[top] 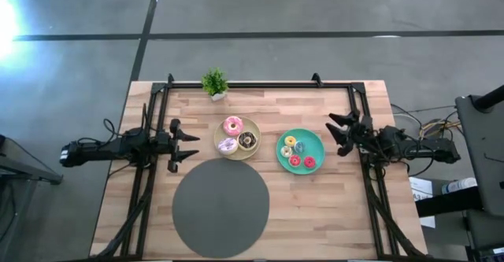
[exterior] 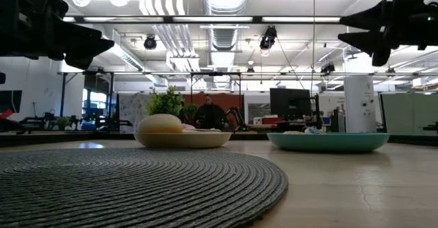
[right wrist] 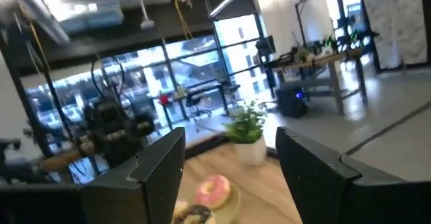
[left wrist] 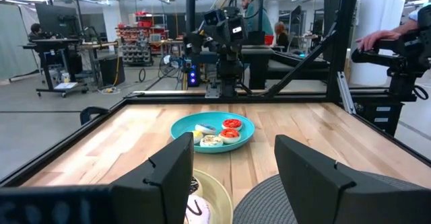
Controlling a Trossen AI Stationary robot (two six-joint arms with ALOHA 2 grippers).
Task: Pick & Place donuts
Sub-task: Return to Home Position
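Three larger donuts, pink [top: 232, 125], lilac [top: 227, 145] and brown [top: 247, 141], lie on a beige plate [top: 253, 127]. Several tiny donuts [top: 298, 153], red, yellow and pale, lie on a teal plate [top: 315, 140], also in the left wrist view [left wrist: 222, 131]. My left gripper [top: 191, 145] hangs open above the table, left of the beige plate. My right gripper [top: 335, 132] hangs open right of the teal plate. The pink donut [right wrist: 214, 190] and brown donut [right wrist: 192, 214] show in the right wrist view.
A big dark grey round mat [top: 220, 207] lies on the table's near half, below both plates. A small potted plant [top: 214, 83] stands at the far edge. Black frame rails [top: 150, 136] run along the left and right sides. People stand in the room beyond.
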